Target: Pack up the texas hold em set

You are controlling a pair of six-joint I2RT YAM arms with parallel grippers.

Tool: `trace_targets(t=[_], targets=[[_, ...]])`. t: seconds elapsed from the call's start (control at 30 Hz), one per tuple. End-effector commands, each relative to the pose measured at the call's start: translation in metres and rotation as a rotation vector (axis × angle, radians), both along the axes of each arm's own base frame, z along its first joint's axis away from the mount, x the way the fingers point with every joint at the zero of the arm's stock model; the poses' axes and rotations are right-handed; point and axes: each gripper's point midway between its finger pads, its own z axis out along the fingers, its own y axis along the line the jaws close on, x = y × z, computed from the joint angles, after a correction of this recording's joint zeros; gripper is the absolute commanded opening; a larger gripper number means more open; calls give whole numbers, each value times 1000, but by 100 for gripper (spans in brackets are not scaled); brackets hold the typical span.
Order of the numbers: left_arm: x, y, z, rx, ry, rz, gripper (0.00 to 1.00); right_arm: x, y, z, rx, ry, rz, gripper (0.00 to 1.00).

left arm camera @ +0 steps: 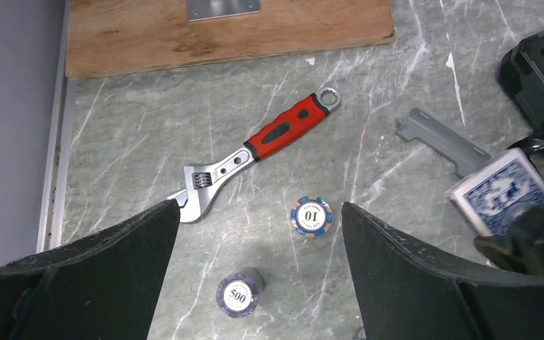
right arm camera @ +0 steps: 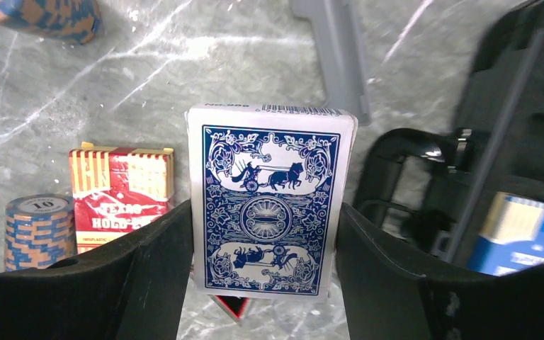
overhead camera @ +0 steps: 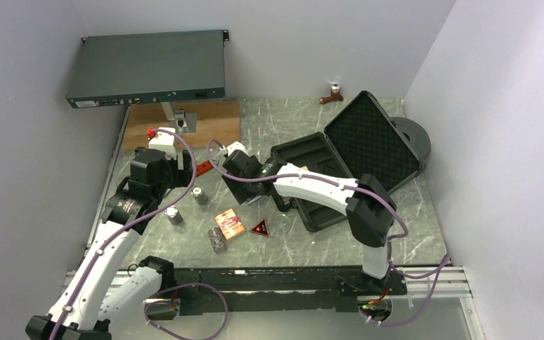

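Your left fingers are hanging spread wide over the grey marbled desk, above a blue-and-orange "10" chip stack and a purple "500" chip stack. Your right fingers are pinching a blue-backed playing-card box upright, above the desk and just left of the open black foam-lined case.

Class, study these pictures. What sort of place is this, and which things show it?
Probably a robotics lab test cell: plain walls box in a marble-look table, the left arm and right arm are mounted at its edge, and a rack-mount unit is at the back.
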Motion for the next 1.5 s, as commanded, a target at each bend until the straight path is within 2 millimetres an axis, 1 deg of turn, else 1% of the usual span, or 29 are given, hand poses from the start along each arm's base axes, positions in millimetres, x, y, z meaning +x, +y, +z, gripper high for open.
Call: trace_targets(t=[0.0,0.1,0.13,0.17,0.3,0.37,0.43,0.5,0.53,0.6,0.7,0.83,0.97,1.03,1.13,1.2,1.3,1.4,1.47], targets=[[3,-1,18,-12,-57,-2,91,26,-28,56,-25,-154,-3,0],[3,-1,18,-11,-59,0,92,38,-63,63,-45,-171,-51,0],[3,0,17,-9,-54,1,91,41,-70,68,-24,-177,-62,0],[3,0,18,-10,-55,2,91,42,-79,68,-11,-176,-69,0],[3,-1,19,-16,-64,-3,91,50,-103,79,20,-222,-86,0],[3,-4,19,-22,-62,-13,91,48,-108,77,-18,-255,-5,0],[3,-5,20,-26,-59,-22,91,43,-110,74,-92,-279,106,0],[3,-5,19,-23,-58,-20,91,41,-113,70,-119,-243,103,0],[3,-3,19,-20,-59,-14,91,41,-113,71,-104,-223,96,0],[4,-2,18,-17,-61,-7,91,41,-113,79,-21,-203,83,0],[4,-4,17,-19,-53,-15,91,40,-116,93,104,-232,90,0],[5,-8,15,-28,-43,-34,91,54,-136,101,79,-297,79,0],[4,-13,17,-45,-48,-55,91,76,-155,95,74,-269,62,0],[4,-13,17,-48,-57,-55,91,84,-160,91,84,-243,73,0],[6,-14,14,-47,-51,-57,91,94,-174,88,71,-234,41,0],[7,-18,12,-53,-32,-73,90,96,-177,87,86,-223,45,0],[7,-25,12,-71,-18,-106,90,99,-189,80,74,-196,39,0],[5,-26,14,-80,-29,-113,90,102,-192,65,103,-135,79,0],[4,-23,14,-77,-43,-101,90,108,-194,55,110,-89,72,0]])
